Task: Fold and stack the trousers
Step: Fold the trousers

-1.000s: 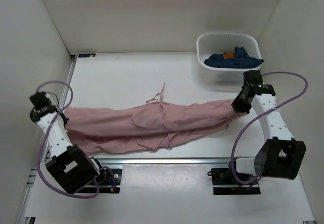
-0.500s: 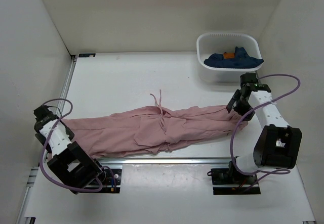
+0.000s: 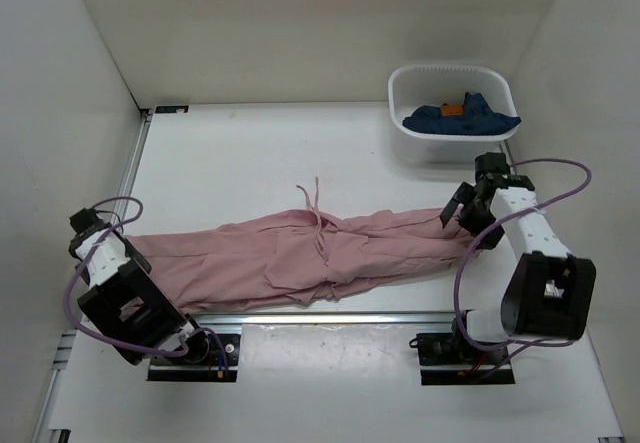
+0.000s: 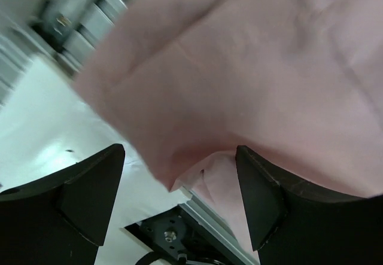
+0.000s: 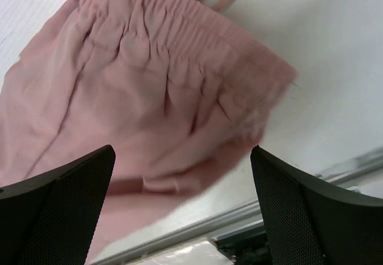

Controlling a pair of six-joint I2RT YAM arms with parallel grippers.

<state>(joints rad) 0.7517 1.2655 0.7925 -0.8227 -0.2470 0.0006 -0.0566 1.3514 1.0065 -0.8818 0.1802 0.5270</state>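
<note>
While the trousers lie stretched across the desk, left gripper and right gripper hang spread wide, holding nothing.

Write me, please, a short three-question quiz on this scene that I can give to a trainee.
1. True or false: the right gripper is shut on the trousers.
2. Where does the dark blue garment lie? A) draped over the trousers; B) in the white tub; C) clamped in the right gripper.
3. Which end of the trousers faces the right wrist camera?
Key: 1 false, its fingers stand wide apart; 2 B; 3 the gathered waistband.
</note>
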